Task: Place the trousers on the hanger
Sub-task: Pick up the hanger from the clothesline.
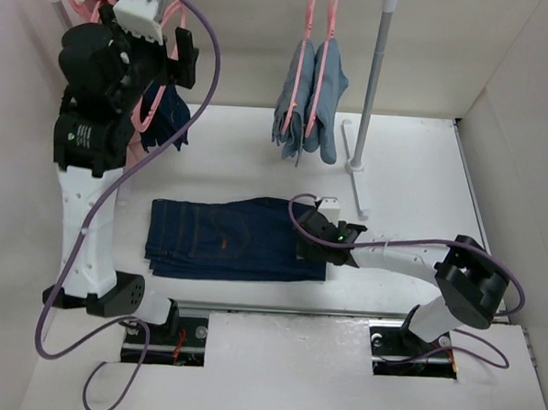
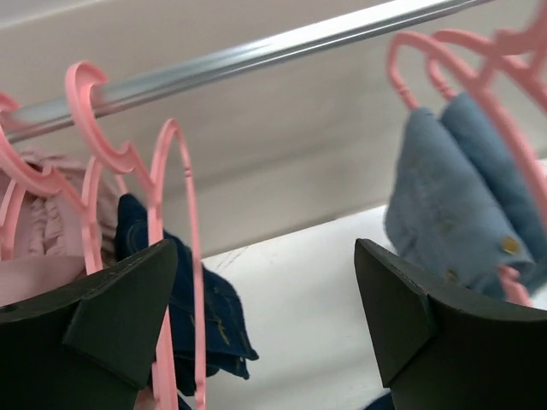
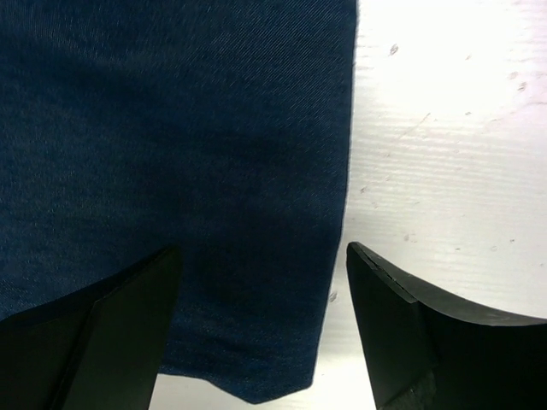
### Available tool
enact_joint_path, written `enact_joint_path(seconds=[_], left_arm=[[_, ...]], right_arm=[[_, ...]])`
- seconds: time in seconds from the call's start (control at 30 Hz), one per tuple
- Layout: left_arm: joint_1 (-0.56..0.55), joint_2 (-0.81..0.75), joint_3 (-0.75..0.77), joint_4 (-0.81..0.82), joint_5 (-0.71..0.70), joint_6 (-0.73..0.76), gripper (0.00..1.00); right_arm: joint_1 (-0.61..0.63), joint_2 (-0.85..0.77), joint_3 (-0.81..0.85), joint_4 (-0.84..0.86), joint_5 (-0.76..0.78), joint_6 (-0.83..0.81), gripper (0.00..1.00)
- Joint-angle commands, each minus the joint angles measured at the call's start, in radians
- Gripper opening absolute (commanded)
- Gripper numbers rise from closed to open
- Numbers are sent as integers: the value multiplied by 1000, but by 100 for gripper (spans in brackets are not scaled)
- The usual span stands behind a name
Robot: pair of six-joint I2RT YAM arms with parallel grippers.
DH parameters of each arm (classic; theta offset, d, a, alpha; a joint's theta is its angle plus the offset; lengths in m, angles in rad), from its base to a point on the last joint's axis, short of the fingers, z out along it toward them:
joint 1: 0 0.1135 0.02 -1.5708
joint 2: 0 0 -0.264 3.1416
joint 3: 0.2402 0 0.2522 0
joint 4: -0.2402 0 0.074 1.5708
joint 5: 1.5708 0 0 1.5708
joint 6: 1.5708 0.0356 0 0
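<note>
The dark navy trousers [image 1: 235, 238] lie folded flat on the white table. My right gripper [image 1: 314, 235] is open low over their right end. In the right wrist view the cloth's edge [image 3: 171, 171] lies between the spread fingers of the gripper [image 3: 261, 325]. My left gripper [image 1: 157, 66] is raised to the rail at the top left, open and holding nothing. A pink hanger [image 2: 175, 256] hangs on the rail right by the left finger [image 2: 111, 325] of this gripper [image 2: 265, 316], one strand just inside the gap.
A metal rail [image 2: 256, 51] runs across the back, with its pole [image 1: 372, 91] and foot [image 1: 354, 163] at right. Light blue jeans [image 1: 312, 101] hang on pink hangers mid-rail. A smaller dark navy garment [image 2: 205, 316] and a pink garment [image 2: 43, 231] hang at left.
</note>
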Motion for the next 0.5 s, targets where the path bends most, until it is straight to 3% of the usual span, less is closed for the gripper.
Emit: enact_joint_path(seconds=[0.0,0.47], left_arm=[[13,33,28,105,-179,-47,82],[63,81,-143,256,-319,17,85]], right_arm=[[26,12,39,2,13,7,83],[35,-29,-25,55,-17,27,83]])
